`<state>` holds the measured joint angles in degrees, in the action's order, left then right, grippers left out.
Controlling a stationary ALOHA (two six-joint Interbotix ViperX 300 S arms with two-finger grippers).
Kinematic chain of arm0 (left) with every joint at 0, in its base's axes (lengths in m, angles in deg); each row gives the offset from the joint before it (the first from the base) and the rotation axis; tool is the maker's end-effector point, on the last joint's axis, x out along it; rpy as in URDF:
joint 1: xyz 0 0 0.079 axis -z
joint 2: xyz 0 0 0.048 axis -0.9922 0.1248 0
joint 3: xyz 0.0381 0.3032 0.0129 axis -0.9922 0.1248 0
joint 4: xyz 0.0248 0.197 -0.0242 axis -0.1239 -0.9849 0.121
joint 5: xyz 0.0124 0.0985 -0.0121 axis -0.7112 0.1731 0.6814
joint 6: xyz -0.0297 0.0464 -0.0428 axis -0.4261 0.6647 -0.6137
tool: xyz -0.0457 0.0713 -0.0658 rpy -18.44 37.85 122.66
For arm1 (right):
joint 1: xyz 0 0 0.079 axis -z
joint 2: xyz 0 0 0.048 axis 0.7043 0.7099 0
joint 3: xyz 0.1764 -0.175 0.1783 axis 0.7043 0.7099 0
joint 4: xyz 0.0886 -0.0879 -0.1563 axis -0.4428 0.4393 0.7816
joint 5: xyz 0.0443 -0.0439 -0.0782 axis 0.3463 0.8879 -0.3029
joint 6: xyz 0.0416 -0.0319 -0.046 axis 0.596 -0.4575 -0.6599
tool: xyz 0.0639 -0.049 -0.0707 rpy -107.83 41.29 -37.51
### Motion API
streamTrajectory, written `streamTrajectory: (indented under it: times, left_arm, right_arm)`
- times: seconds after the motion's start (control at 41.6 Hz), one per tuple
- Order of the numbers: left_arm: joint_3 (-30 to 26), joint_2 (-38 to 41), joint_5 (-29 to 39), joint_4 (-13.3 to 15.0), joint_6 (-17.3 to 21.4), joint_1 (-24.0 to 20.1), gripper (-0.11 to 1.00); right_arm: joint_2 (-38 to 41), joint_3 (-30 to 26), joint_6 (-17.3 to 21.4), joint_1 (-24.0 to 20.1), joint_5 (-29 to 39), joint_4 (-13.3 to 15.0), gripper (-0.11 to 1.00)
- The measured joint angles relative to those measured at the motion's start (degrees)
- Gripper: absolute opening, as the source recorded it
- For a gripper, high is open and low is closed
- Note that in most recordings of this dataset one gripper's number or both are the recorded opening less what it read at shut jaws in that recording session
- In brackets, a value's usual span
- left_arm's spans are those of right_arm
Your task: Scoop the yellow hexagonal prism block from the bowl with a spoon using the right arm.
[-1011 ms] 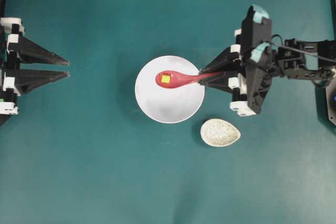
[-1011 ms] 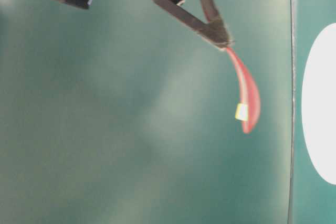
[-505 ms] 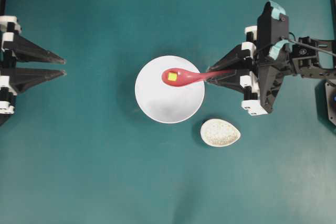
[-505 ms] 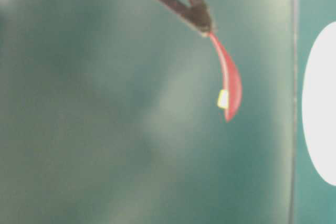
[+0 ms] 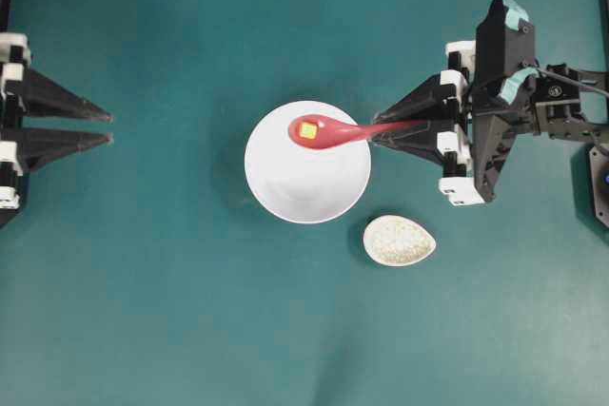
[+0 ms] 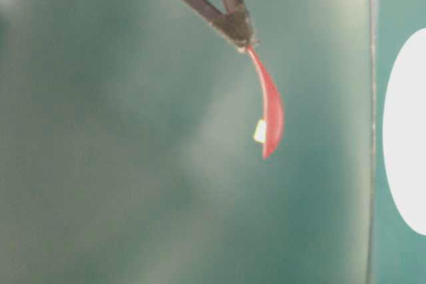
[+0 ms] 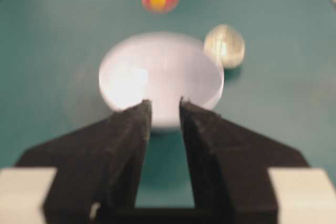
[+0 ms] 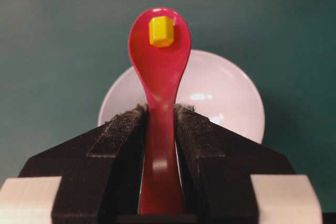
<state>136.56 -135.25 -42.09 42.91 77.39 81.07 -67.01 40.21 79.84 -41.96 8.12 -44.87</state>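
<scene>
Glossy pink-red spoon (image 8: 159, 72), smooth white bowl (image 8: 220, 95) perhaps glazed, matt teal tabletop (image 5: 171, 311), speckled dish (image 5: 400, 241)

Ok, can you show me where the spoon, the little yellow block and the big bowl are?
spoon (image 8: 159, 124): right wrist view, on its handle.
yellow block (image 8: 161, 31): right wrist view, on its top face.
bowl (image 5: 304, 187): overhead view, on its bare inside.

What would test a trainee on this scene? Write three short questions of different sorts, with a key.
1. True or false: the block lies in the spoon.
2. Which gripper holds the spoon? A) left B) right
3. Fill in: the speckled dish sits on the table beside the ____.

Key: 1. True. 2. B: the right gripper clamps the handle; the left gripper is open, holding nothing. 3. bowl.
</scene>
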Motion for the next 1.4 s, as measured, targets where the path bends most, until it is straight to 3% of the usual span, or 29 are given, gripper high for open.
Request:
streamTrajectory:
  times: [0.217, 1.396]
  left_arm:
    - [0.0, -0.6, 5.3, 0.0, 0.0, 0.1, 0.27]
    - [-0.1, -0.8, 3.3, 0.1, -0.1, 0.0, 0.27]
  right_arm:
    - [0.0, 0.0, -0.4, 0.0, 0.0, 0.0, 0.25]
    - [0.0, 0.0, -0.4, -0.9, 0.8, 0.1, 0.25]
